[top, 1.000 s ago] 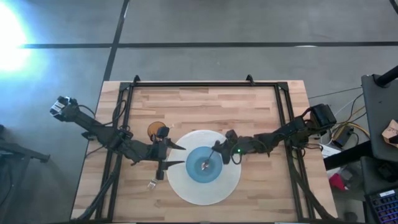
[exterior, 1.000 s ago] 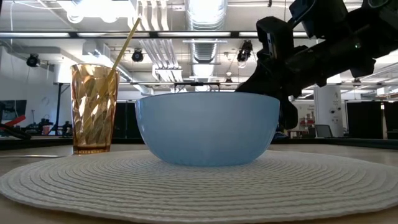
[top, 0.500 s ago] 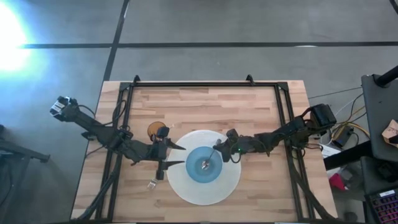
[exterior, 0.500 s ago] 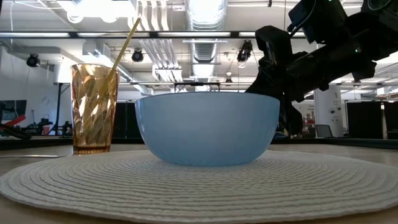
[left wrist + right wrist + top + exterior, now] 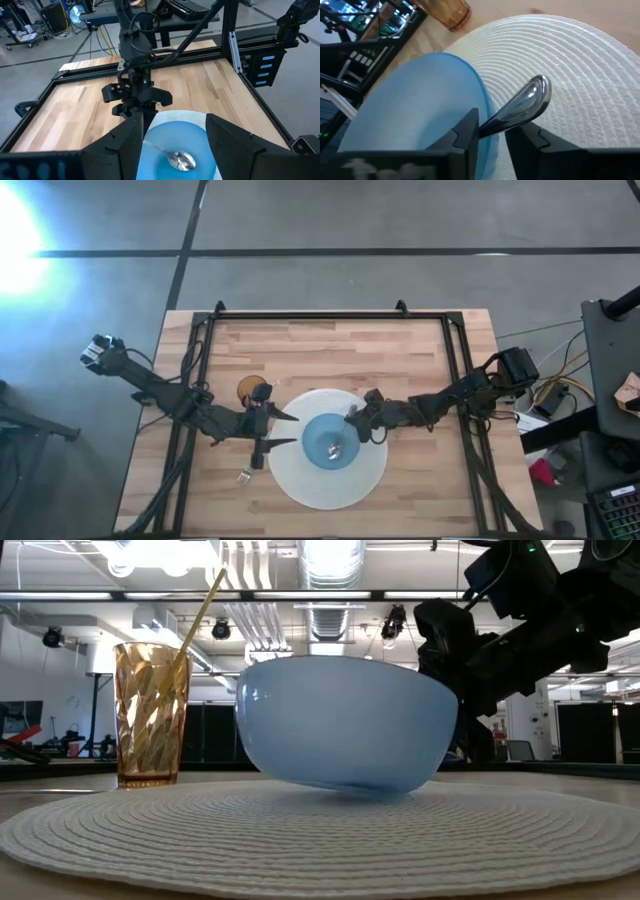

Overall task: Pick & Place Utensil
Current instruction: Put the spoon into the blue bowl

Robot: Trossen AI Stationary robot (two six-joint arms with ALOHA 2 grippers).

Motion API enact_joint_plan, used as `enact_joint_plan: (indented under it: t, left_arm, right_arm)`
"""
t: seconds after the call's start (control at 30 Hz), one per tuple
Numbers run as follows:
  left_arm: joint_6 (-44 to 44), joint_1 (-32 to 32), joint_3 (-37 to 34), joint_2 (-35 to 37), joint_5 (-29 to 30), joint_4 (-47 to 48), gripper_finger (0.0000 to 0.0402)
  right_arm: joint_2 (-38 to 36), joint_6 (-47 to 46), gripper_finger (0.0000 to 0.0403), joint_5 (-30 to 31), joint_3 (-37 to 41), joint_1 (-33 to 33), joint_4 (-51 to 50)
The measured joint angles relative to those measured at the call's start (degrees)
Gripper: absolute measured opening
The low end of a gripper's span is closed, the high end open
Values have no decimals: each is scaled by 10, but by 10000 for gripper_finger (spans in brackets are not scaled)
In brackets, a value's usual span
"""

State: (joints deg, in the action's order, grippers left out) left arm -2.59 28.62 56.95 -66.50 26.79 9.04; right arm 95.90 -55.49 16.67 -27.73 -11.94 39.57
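Observation:
A light-blue bowl point(image 5: 322, 435) sits tilted on a round white placemat point(image 5: 300, 485). In the low view its left side is raised and its lower right part point(image 5: 375, 785) rests on the mat. A silver spoon point(image 5: 337, 446) has its bowl end inside the blue bowl point(image 5: 182, 160). My right gripper point(image 5: 351, 418) is at the bowl's right rim, opening around the spoon. My left gripper point(image 5: 287, 430) hovers open just left of the bowl, touching nothing. My right gripper has the spoon's handle point(image 5: 502, 119) loose between its two parted fingers, coming slanting down from the table's right. A rounded shiny end point(image 5: 537, 92) sticks out past the fingers. The spoon slants down into the tilted bowl; where it meets the bowl is hidden.
An amber glass point(image 5: 252, 391) with a straw point(image 5: 200, 615) stands on the wood just beyond the mat's far-left edge. A fork point(image 5: 243, 475) lies on the table left of the mat. A black frame point(image 5: 330, 315) runs round the tabletop.
My right gripper has sunk a little and begun to open, the spoon still between its fingers. The blue bowl, flat on the mat before, has tipped: its left side has lifted and its lower right part stays on the mat.

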Motion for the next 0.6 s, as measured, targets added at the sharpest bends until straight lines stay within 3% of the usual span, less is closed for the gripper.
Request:
enact_joint_plan:
  t: [0.6]
  left_arm:
    - [0,0,0,0,0,0,209]
  right_arm:
    - [-1,2,161,-20,-1,-1,17]
